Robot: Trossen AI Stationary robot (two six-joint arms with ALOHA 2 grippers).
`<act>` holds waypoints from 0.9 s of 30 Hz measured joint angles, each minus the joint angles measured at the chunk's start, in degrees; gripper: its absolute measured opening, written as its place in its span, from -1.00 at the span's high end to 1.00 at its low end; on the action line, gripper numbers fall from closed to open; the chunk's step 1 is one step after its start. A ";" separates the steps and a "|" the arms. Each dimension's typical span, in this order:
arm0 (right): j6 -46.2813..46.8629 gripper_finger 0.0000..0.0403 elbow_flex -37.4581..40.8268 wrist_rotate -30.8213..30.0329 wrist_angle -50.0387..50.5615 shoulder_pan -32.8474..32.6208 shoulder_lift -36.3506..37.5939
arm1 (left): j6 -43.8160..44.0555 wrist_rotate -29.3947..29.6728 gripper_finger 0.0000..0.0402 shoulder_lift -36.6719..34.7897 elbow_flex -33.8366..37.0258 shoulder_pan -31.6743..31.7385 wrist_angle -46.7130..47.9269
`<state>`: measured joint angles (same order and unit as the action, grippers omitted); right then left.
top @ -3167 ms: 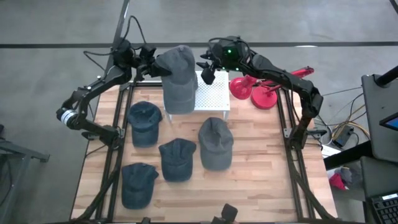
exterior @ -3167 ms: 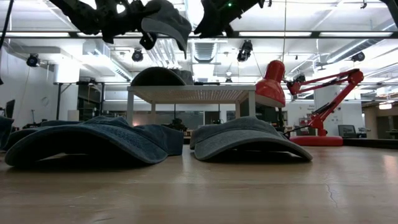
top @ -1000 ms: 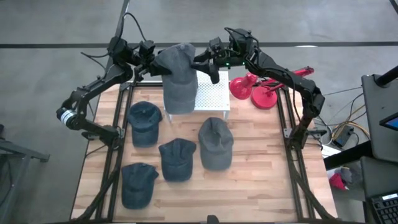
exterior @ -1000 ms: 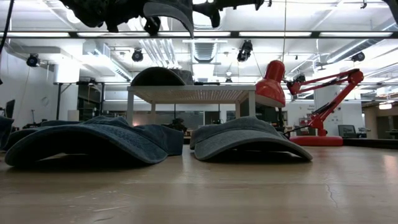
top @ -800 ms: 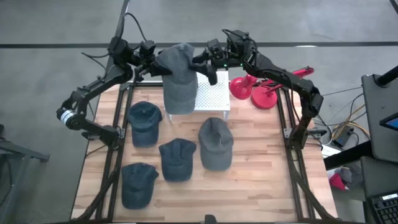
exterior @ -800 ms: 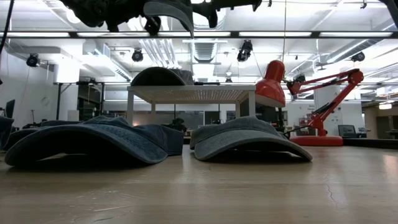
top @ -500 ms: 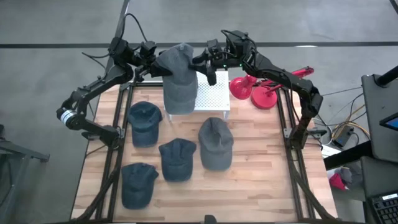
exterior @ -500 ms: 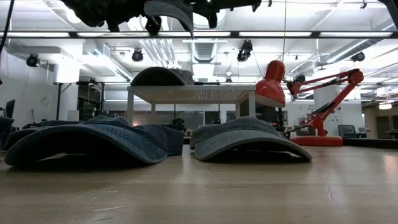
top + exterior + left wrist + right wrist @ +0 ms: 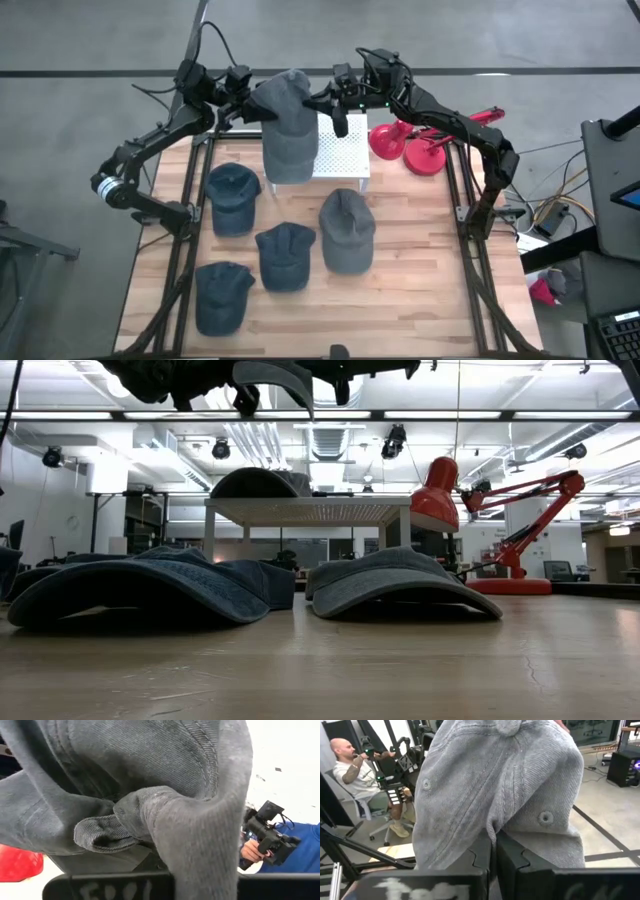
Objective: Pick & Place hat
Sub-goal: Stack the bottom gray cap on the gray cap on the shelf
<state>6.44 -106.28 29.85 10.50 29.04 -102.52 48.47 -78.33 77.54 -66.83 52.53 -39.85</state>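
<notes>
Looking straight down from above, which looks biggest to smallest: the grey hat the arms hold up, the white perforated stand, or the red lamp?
1. Grey hat, though it is lifted nearer the camera, which may flatter it.
2. White stand, though the hat hides part of it.
3. Red lamp.

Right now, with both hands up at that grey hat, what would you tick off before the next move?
1. Left hand shut on the grey hat: ok, the left wrist view shows fabric bunched against it.
2. Right hand shut on the hat's crown: ok, its fingers pinch a fold of fabric.
3. Hat lifted above the white stand: ok, the low view shows it high above the stand top.
4. Red lamp out of the way: ok, it stands beside the stand, apart from the hat.
5. Other four hats lying still on the table: ok.
6. Where the hat should go: cannot tell.
</notes>
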 joint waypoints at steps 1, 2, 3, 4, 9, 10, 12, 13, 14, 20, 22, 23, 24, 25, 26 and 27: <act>0.02 0.96 -0.02 0.00 -0.02 0.00 0.00 | 0.29 0.37 0.93 0.00 0.00 0.02 0.02; 0.06 0.96 -0.04 0.00 -0.02 0.00 0.00 | 0.33 0.50 0.90 0.00 0.00 0.04 0.00; 0.34 0.96 -0.04 0.00 -0.02 0.02 0.00 | 0.34 0.50 0.86 0.00 0.00 0.10 0.02; 0.56 0.96 -0.04 0.00 -0.02 0.02 0.00 | 0.36 0.50 0.82 0.00 0.00 0.11 0.02; 1.23 0.96 -0.05 -0.28 0.03 0.02 0.00 | 0.09 -0.99 0.60 0.00 0.00 0.14 0.02; 1.38 0.96 -0.06 -0.86 0.11 0.02 0.00 | 0.09 -1.60 0.55 0.00 0.00 0.27 0.02; 1.79 0.96 -0.09 -1.73 0.63 0.09 0.00 | 0.12 -3.05 0.49 0.00 0.00 0.77 0.02; 2.24 0.96 -0.07 -1.87 0.92 0.13 0.00 | 0.13 -4.14 0.46 0.00 0.00 1.15 0.07; 2.71 0.96 -0.09 -2.35 1.30 0.22 0.02 | 0.14 -5.01 0.45 0.00 0.00 1.61 0.15; 4.92 0.96 -0.11 -5.14 3.15 0.50 0.31 | 0.98 -7.16 0.43 0.00 0.00 4.44 0.11; 5.54 0.96 -0.11 -5.80 3.26 0.57 0.35 | 0.59 -7.51 0.43 0.00 0.00 5.23 0.02; 5.63 0.96 -0.11 -5.83 3.24 0.59 0.39 | 0.44 -7.86 0.43 0.00 0.00 5.60 -0.01; 5.64 0.96 -0.11 -5.87 3.24 0.59 0.49 | 0.24 -8.00 0.43 0.00 0.00 5.97 -0.02; 5.66 0.96 -0.11 -5.88 3.24 0.59 0.57 | 0.08 -8.00 0.43 0.00 0.02 6.26 -0.05; 5.75 0.96 -0.11 -5.88 3.22 0.59 0.66 | 0.02 -8.00 0.43 0.00 0.07 6.52 -0.05; 5.94 0.96 -0.11 -5.87 3.22 0.59 0.75 | 0.02 -7.95 0.43 0.00 0.11 6.69 -0.02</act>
<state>12.38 -106.39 23.98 13.72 29.63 -101.77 48.49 -86.27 77.54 -66.72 59.22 -39.88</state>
